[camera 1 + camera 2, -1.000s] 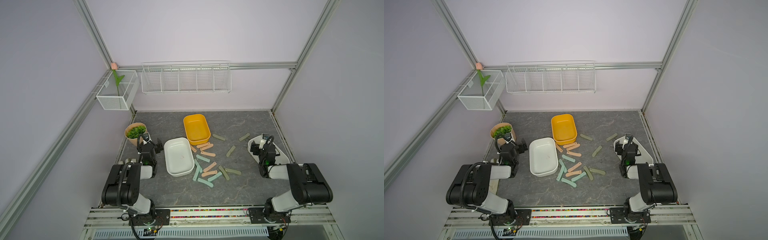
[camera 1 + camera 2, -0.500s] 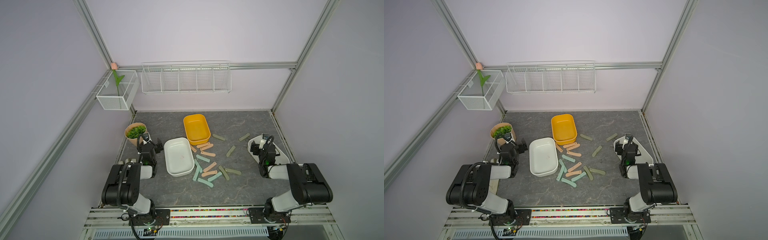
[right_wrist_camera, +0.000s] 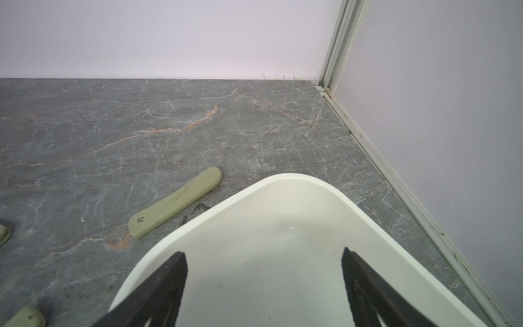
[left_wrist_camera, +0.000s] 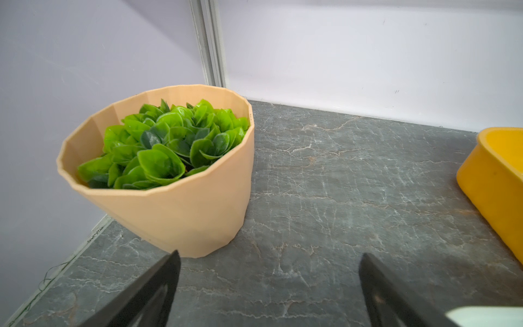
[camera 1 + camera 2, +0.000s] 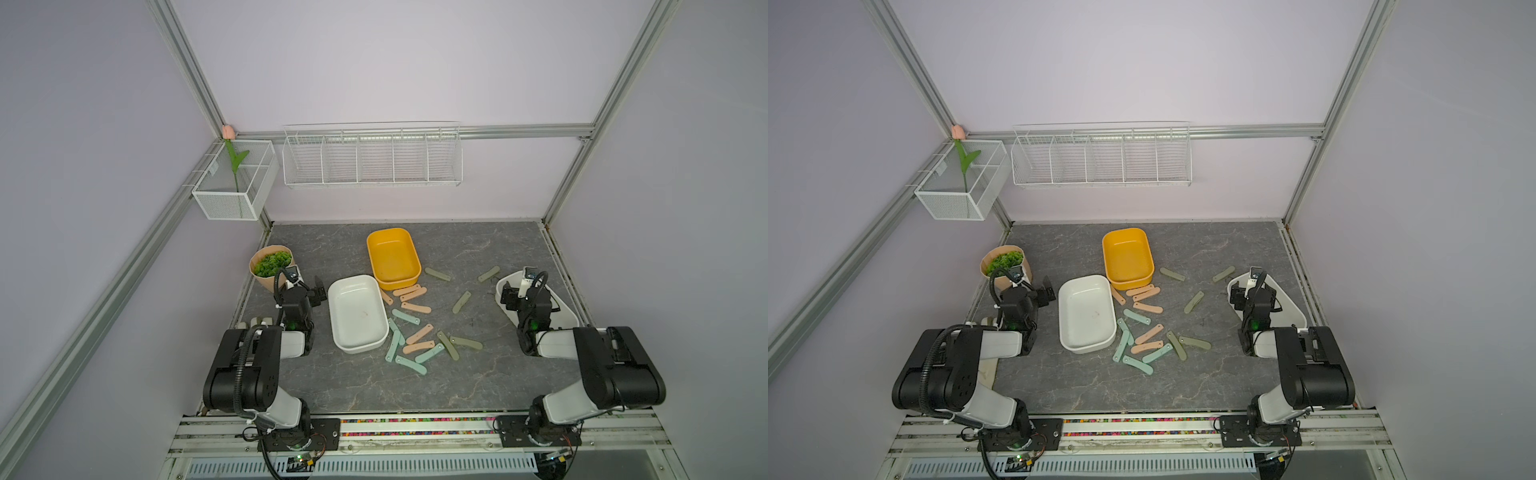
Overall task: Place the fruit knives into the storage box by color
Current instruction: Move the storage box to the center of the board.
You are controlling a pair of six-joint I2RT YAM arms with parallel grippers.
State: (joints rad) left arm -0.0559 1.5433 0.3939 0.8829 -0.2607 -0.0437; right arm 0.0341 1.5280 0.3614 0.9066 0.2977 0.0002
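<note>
The knives point(image 5: 415, 308) lie loose on the table point(image 5: 478, 386), mostly in the middle, right of the white box point(image 5: 357, 316) and on the near side of the yellow box point(image 5: 390, 257), both empty, so by my reading sorting has not begun (three colours, three containers, likely one each). The left gripper point(image 4: 268, 256) sits by the plant pot point(image 4: 175, 198), jaws wide and empty, and the right gripper point(image 3: 263, 254) hangs over the white tray point(image 3: 283, 226), equally wide with nothing between, probably parked clear of the pile. An olive knife point(image 3: 175, 202) just beside that tray looks the right gripper's easiest first pick
</note>
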